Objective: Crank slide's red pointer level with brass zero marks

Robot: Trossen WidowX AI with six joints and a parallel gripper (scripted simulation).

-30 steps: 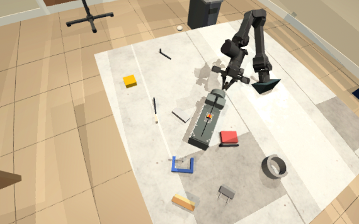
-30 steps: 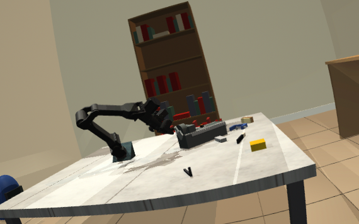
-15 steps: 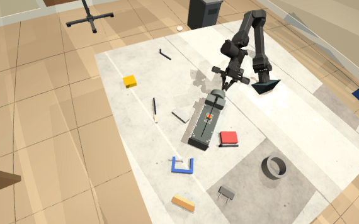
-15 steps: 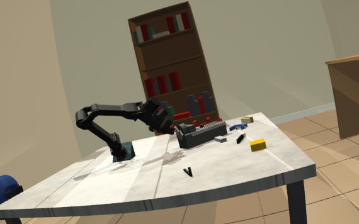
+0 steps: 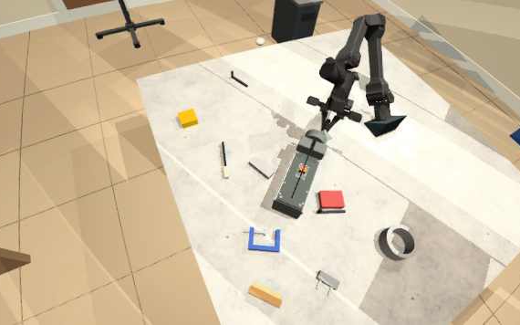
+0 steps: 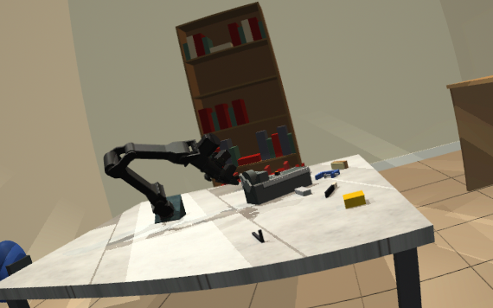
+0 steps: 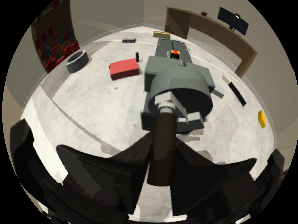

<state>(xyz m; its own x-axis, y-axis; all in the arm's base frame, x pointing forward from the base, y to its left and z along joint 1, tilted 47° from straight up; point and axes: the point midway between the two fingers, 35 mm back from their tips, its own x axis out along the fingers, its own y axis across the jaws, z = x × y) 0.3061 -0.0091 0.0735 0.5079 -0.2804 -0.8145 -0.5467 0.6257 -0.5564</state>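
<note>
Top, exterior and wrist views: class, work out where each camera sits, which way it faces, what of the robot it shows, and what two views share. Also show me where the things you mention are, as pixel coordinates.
Top: high above the table, facing down; shows the whole arm.
Exterior: beyond a table edge, looking across at the bookcase (image 6: pixel 185 69) (image 7: pixel 42 35); shows the arm side-on.
Wrist: near the pincer (image 5: pixel 326 130) (image 6: pixel 238 183) (image 7: pixel 160 136), facing along it toward the crank machine (image 5: pixel 286 206) (image 6: pixel 272 190) (image 7: pixel 180 82); shows its dark fingers.
Exterior and wrist share the bookcase.
</note>
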